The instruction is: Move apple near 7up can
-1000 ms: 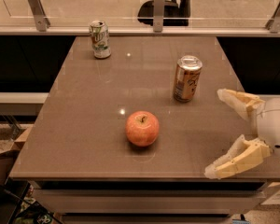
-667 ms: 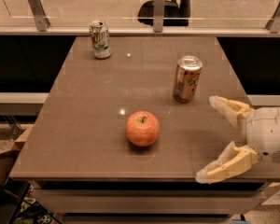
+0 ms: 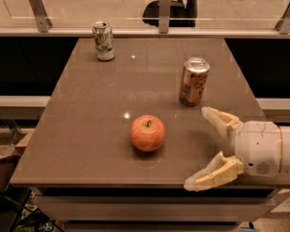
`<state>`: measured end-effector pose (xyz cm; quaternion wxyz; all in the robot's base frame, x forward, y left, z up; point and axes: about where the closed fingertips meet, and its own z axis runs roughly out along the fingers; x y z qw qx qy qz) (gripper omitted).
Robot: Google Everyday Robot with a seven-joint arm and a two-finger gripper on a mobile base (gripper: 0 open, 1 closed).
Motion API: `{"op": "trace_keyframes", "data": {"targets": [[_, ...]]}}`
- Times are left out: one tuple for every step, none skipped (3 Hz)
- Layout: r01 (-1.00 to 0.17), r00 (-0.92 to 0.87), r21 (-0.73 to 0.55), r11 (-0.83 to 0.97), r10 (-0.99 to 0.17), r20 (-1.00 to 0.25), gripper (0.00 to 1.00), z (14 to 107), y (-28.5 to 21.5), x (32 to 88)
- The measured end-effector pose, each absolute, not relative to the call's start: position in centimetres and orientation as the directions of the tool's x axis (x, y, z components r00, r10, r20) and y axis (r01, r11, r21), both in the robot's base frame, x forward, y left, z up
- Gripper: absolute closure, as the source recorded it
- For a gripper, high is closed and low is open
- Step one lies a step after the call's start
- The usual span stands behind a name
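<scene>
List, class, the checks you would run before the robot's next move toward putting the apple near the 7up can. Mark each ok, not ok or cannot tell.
1. Gripper open and empty: ok. The gripper is at the front right of the table, jaws spread.
2. Gripper around the apple: not ok. It is right of the apple, apart from it.
3. Apple free: ok. Nothing touches it.
4. Way to the apple: ok. Only bare table lies between.
5. Room by the 7up can: ok. It stands upright at the far left with bare table beside it.
6. Brown can out of the way: ok. It stands beyond the gripper.
</scene>
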<state>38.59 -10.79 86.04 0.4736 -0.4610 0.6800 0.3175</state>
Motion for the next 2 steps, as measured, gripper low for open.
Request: {"op": "trace_keyframes", "data": {"targets": [[-0.931, -0.108, 0.003, 0.364, -0.267, -0.958, 0.00, 85.5, -9.0, 39.3], [-0.938, -0.076, -0.003, 0.346, -0.216, -0.973, 0.00, 85.5, -7.2, 39.9]]}}
